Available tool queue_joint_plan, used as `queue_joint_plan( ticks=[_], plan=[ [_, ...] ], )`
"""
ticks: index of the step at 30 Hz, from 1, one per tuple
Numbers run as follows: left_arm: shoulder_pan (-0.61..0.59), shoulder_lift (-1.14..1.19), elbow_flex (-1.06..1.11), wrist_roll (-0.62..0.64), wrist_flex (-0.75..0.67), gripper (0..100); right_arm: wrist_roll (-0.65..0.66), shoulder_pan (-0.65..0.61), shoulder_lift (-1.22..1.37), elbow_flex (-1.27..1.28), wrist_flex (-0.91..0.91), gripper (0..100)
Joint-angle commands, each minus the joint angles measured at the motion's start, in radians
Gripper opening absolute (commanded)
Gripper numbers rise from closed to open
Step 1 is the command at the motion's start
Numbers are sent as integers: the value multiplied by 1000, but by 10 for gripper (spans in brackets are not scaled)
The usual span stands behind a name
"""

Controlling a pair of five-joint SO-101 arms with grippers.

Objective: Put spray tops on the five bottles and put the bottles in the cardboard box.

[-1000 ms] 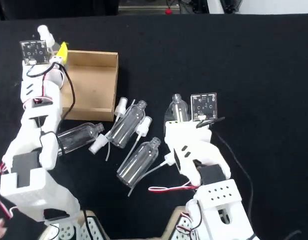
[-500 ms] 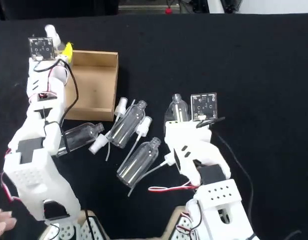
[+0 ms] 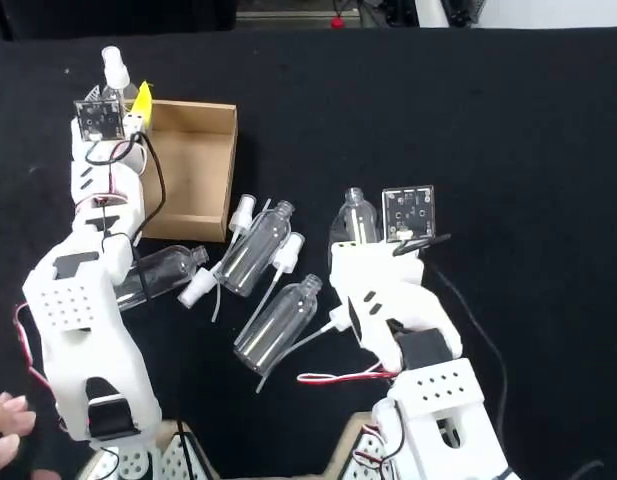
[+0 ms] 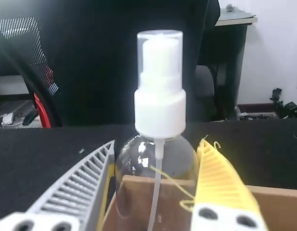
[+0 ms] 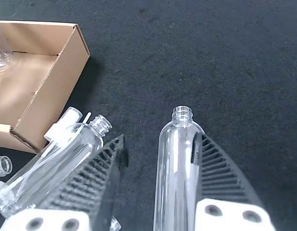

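My left gripper [image 3: 116,92] [image 4: 158,144] is shut on a clear bottle [image 4: 155,163] with a white spray top [image 3: 114,62] [image 4: 159,96]. It holds the bottle upright over the far left edge of the cardboard box [image 3: 193,165] [image 4: 264,202]. My right gripper [image 3: 360,228] [image 5: 160,139] is open around an uncapped bottle [image 3: 356,213] [image 5: 179,159]. That bottle rests against one finger, with a gap to the other. Three more bottles [image 3: 163,272] [image 3: 256,245] [image 3: 278,322] lie between the arms, with loose spray tops [image 3: 243,212] [image 3: 196,290] among them.
The box [image 5: 37,82] stands open at the back left, with a clear bottle part [image 5: 1,60] showing at its far side in the right wrist view. Black cloth to the right and behind the right arm is bare. A red cable [image 3: 333,377] loops near the right arm's base.
My left arm has moved slightly right and down, carrying the capped bottle from outside the box's left side to its far left edge. The right arm and loose bottles have not moved.
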Motion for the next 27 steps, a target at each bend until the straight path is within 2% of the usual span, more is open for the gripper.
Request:
queue_joint_plan(
  ticks=[1, 9, 15, 27],
  plan=[
    [5, -12, -53, 2, -41, 221, -9, 15, -15, -31, -26, 212],
    [12, -15, 2, 8, -48, 225, -9, 15, -15, -31, -29, 212],
    [-1, -15, 4, 104, -46, 225, -9, 15, -15, -31, -29, 212],
    [-1, -15, 7, 100, -48, 226, -9, 15, -15, -33, -31, 212]
  ],
)
